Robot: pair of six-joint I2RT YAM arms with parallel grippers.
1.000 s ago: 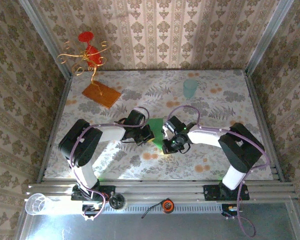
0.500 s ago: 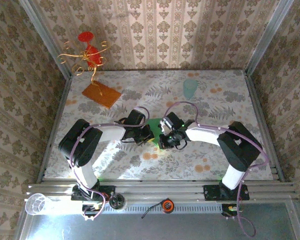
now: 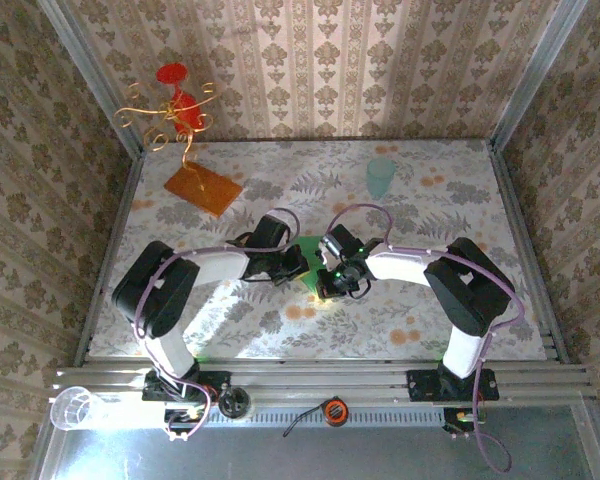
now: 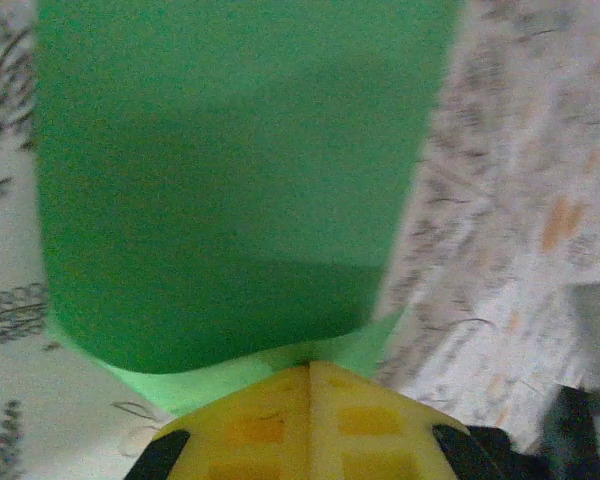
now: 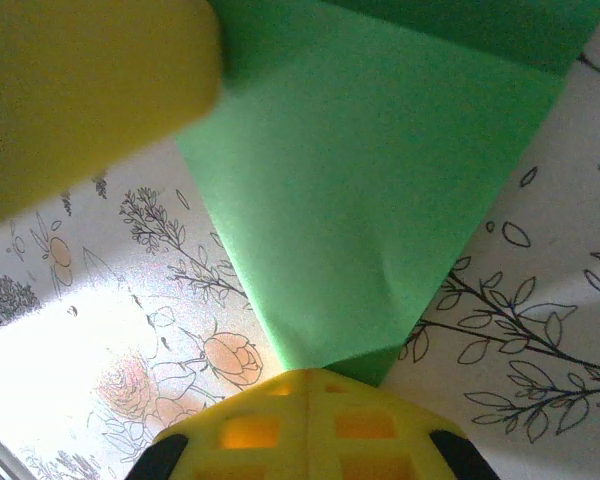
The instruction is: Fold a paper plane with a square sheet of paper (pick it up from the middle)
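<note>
Where the paper plane (image 3: 313, 260) lies: at the table's middle, flat on the flowered cloth between the two wrists, with the orange-brown board (image 3: 202, 188) off toward 10 o'clock and the pale cup (image 3: 380, 176) toward 1 o'clock
How it will handle: I judge it very light and limp, with stiffness only along its creases; it should slide easily on the cloth, and a hard pinch or drag could crumple or tear it
What I see of its shape: on the right wrist camera the green narrows to a point (image 5: 370, 200) with a fold line across the far end; on the left wrist camera a broad panel (image 4: 230, 180) lies over a paler layer
Where I would take hold: on the centre crease at mid-length, where the layers stack
Left gripper (image 3: 298, 268): at the plane's 9 o'clock, jaws together, tip (image 4: 310, 420) meeting the paler edge; whether it nips or only presses the paper, I cannot tell
Right gripper (image 3: 332, 282): at the plane's 4 o'clock, jaws together, tip (image 5: 305, 430) touching the paper's point; pinch or press, I cannot tell
</note>
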